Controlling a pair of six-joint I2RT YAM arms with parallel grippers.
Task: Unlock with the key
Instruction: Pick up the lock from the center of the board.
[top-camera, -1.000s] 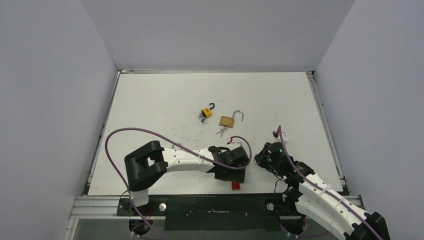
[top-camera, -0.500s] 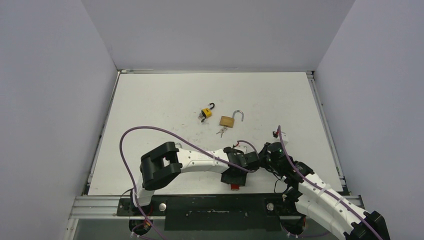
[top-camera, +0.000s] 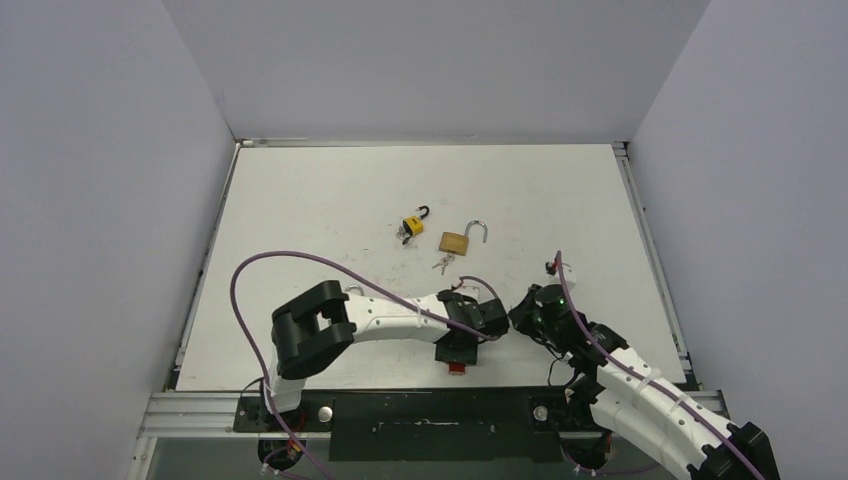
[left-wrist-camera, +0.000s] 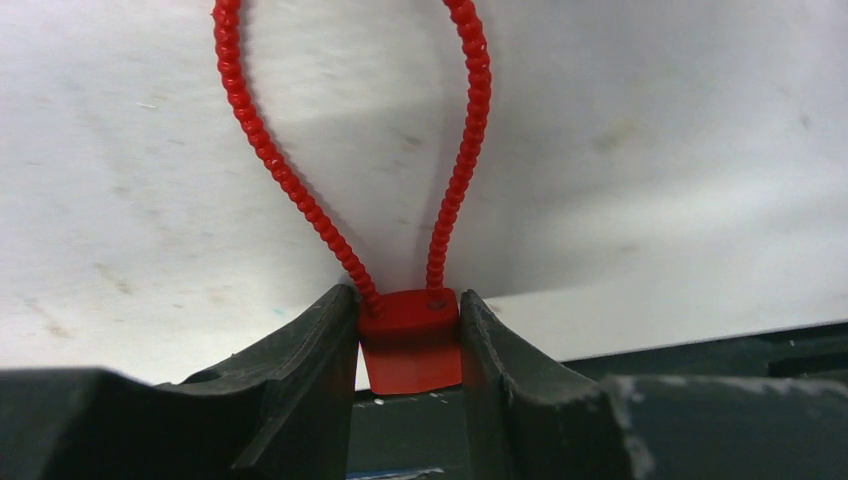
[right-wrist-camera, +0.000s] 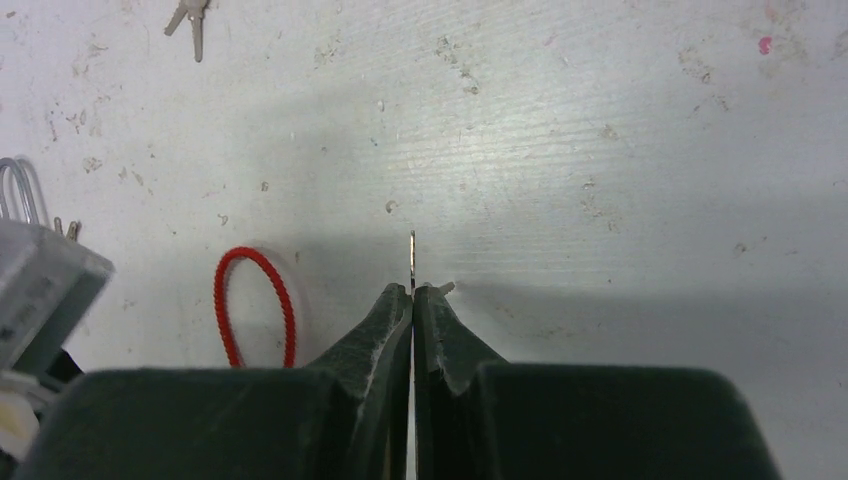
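At the white table (top-camera: 300, 200) edge, left gripper (left-wrist-camera: 405, 302) clamps red lock (left-wrist-camera: 410, 352); right gripper (right-wrist-camera: 412, 293) pinches key (right-wrist-camera: 412, 255) nearby.

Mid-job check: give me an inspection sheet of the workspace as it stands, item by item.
Surface: white table, scuffed and speckled.
Job's things: red cable lock at the table's near edge; key, a thin blade seen edge-on.
Clutter: yellow padlock and brass padlock mid-table, both shackles apparently open; loose keys just in front of them.
End effectors: left end effector shut on the red cable lock's body; right end effector shut on the key.
Cables: purple cables loop off both arms.
Surroundings: grey walls on three sides; metal rail along the near edge.
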